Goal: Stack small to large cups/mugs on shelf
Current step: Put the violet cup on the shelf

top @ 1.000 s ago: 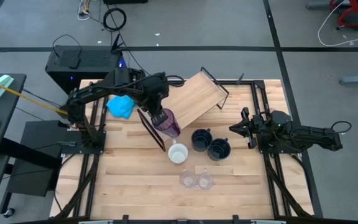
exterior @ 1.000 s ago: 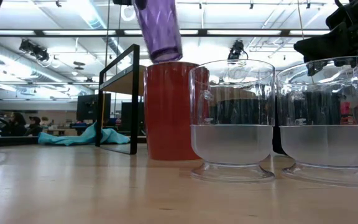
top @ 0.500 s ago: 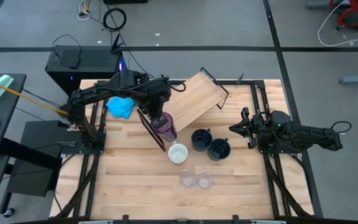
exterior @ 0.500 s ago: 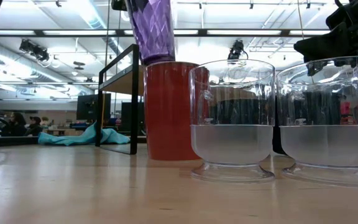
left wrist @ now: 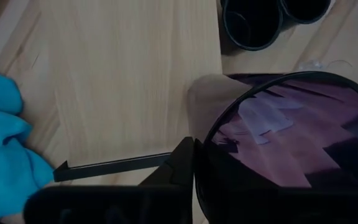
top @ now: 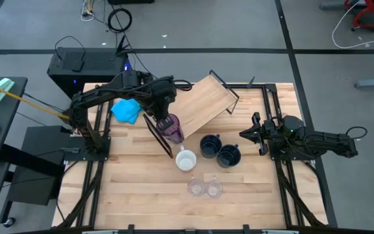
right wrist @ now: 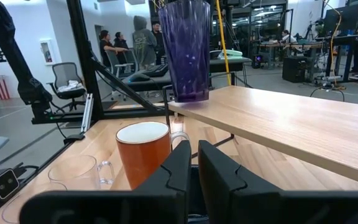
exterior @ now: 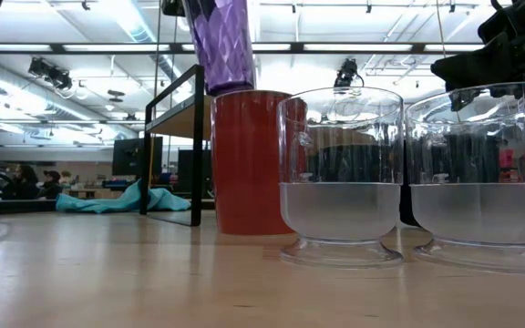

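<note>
A translucent purple tumbler (top: 171,127) stands upright at the near edge of the shelf (top: 203,104), a light board on a black wire frame. My left gripper (top: 166,117) is above the tumbler, shut on it. Nearer on the table stand a mug (top: 186,160), white inside and orange-red outside, two dark navy mugs (top: 210,145) (top: 229,155), and two small clear glasses (top: 195,188) (top: 213,189). My right gripper (top: 252,134) waits shut and level at the table's right side. My left gripper holds the tumbler by its rim (left wrist: 199,149), coming from above and pointing steeply down. One finger (left wrist: 184,168) lies on the rim's outer side; the other is inside the cup's mouth. The tumbler is upright, its base (right wrist: 188,97) at the shelf board's edge (right wrist: 174,104).
A crumpled blue cloth (top: 125,110) lies at the table's far left, beside the shelf. The shelf stands askew on the table, its wire frame (top: 158,135) close to the tumbler. Bare tabletop (top: 141,195) lies at the near left.
The purple tumbler has come down a little in my left gripper and stands straighter, its base now at the shelf board's edge.
</note>
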You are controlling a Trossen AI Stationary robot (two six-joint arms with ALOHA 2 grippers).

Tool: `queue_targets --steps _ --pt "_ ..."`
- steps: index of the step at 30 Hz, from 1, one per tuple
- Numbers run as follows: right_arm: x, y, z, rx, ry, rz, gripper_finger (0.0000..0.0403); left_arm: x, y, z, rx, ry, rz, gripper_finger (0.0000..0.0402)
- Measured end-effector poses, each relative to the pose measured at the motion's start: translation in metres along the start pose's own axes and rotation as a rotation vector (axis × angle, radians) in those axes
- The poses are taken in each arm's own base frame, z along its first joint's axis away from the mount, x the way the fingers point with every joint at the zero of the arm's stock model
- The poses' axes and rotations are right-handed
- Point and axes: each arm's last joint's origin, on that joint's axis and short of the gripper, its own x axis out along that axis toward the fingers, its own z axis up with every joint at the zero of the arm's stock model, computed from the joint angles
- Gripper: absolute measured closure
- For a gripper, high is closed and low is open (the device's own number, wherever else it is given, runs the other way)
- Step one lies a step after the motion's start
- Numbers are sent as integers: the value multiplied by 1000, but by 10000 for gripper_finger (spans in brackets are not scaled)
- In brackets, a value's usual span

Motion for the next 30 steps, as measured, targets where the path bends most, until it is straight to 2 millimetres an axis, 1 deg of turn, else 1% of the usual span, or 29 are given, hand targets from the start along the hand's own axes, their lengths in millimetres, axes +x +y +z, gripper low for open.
queue_targets --steps 8,15,27,30 --pt "0 0 0 0 0 0 364 0 1 1 -4 -4 9 387" --pt "0 0 0 0 0 0 364 0 2 1 -23 -14 30 364" --pt "0 0 0 0 0 0 364 0 2 1 -28 -18 38 361" --pt "0 0 0 0 0 0 364 0 2 1 -29 -18 39 354"
